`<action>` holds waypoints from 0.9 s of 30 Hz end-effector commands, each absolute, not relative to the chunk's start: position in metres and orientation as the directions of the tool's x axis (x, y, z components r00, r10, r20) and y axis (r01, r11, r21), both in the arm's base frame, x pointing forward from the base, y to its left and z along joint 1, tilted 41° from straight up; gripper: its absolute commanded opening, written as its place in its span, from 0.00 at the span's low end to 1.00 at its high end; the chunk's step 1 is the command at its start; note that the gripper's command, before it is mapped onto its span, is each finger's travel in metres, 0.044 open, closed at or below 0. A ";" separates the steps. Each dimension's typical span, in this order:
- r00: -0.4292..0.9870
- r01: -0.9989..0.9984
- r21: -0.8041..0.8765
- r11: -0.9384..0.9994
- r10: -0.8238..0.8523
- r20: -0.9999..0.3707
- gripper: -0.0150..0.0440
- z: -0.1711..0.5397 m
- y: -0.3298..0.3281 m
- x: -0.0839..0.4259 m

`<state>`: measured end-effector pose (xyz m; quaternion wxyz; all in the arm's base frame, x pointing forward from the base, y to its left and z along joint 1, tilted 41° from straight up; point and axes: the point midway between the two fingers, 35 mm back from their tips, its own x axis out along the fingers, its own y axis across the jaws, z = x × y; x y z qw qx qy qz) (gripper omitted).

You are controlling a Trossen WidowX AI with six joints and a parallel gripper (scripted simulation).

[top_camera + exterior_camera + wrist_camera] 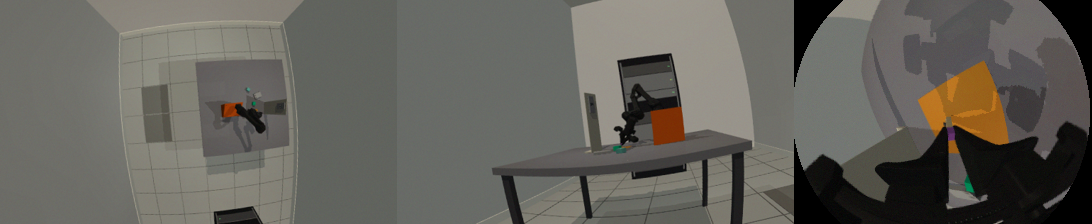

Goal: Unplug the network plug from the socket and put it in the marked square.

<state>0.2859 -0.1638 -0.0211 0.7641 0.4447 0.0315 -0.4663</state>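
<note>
The plug, a small purple piece (951, 134) with a pale end, is pinched between the fingertips in the wrist view. My gripper (622, 144) (949, 129) is shut on it and points down, low over the table. The marked square is an orange patch (976, 92) (627, 147) on the table, beneath and just beyond the fingertips in the wrist view; the arm hides most of it in the top view. Whether the plug touches the square cannot be told. The upright panel (270, 108) (594, 131) (876, 167) bears a dark socket (280, 105) (592, 104) with no plug visible in it.
A tall orange box (231, 110) (668, 126) stands beside the arm. A green block (254, 103) (616, 148) (969, 184), a teal block (248, 89) (621, 150) and a pale grey box (257, 95) lie near the gripper, on the table (220, 78) (549, 163).
</note>
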 end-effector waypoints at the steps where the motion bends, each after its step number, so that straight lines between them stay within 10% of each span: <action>1: 0.565 0.742 0.647 0.175 -0.683 -0.463 0.25 -0.022 -0.165 0.286; 13: 0.564 0.740 0.650 0.170 -0.685 -0.462 0.25 -0.023 -0.167 0.286; 19: 0.564 0.740 0.650 0.170 -0.685 -0.462 0.52 -0.023 -0.167 0.286; 27: 0.564 0.740 0.650 0.170 -0.684 -0.463 0.52 -0.022 -0.165 0.284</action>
